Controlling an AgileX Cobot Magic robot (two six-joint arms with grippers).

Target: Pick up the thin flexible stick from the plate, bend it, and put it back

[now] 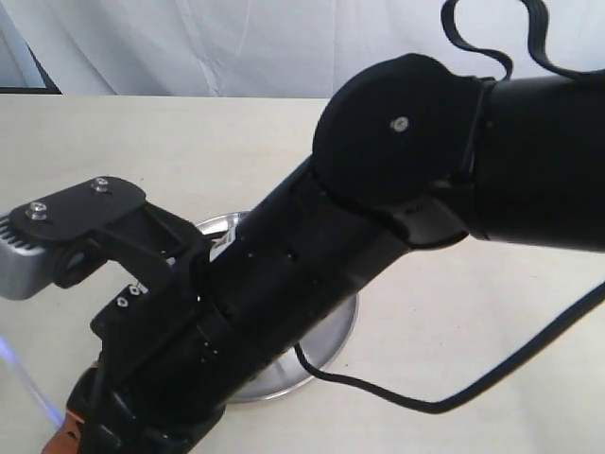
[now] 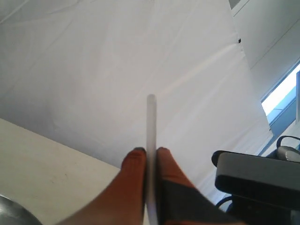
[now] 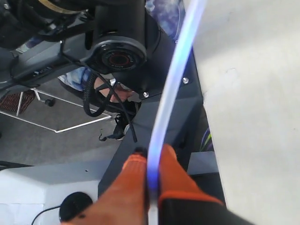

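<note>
The thin flexible stick (image 3: 174, 75) is held off the plate by both grippers. My right gripper (image 3: 151, 152) is shut on it between orange fingers (image 3: 129, 187). From there the stick arcs away in a bluish curve. My left gripper (image 2: 149, 151) is shut on the stick (image 2: 151, 122), whose short whitish end stands straight out past the fingertips. In the exterior view the stick (image 1: 24, 383) is a faint bluish line at the lower left, beside an orange fingertip (image 1: 64, 437). The steel plate (image 1: 326, 345) lies on the table, mostly hidden under the black arm.
The right arm's thick black links (image 1: 378, 199) cross the exterior view from upper right to lower left. A black cable (image 1: 397, 395) trails over the beige table (image 1: 492, 322). A white cloth backdrop (image 1: 236, 43) hangs behind. The robot's base and floor (image 3: 56, 136) show past the table's edge.
</note>
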